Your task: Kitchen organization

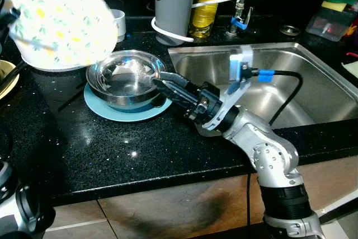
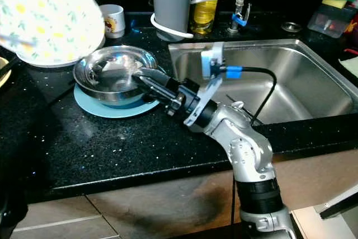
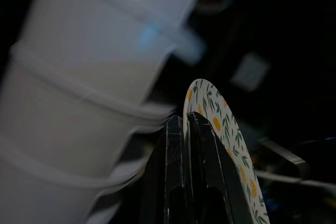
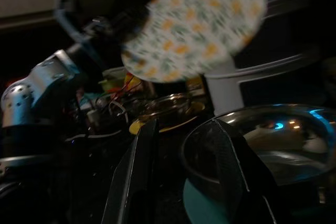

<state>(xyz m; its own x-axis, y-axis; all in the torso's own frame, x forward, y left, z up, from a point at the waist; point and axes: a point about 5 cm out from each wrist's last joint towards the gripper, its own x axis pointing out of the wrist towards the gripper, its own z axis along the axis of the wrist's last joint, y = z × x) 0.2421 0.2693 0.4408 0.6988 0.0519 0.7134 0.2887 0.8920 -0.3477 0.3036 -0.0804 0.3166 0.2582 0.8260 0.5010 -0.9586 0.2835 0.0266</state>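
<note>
The left gripper (image 3: 184,129) is pinching the floral plate (image 1: 59,18) by its rim (breakable, I'd guess); right gripper (image 1: 159,82), fingers apart, is hovering above the steel bowl's (image 1: 126,76) slippery rim.

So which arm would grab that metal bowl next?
Probably the right. The right gripper is open above the bowl rim. The left gripper is shut on the floral plate, held up in the air.

Parted jaws hover over the steel bowl (image 4: 273,145) rim; floral plate (image 4: 197,24) above.
</note>
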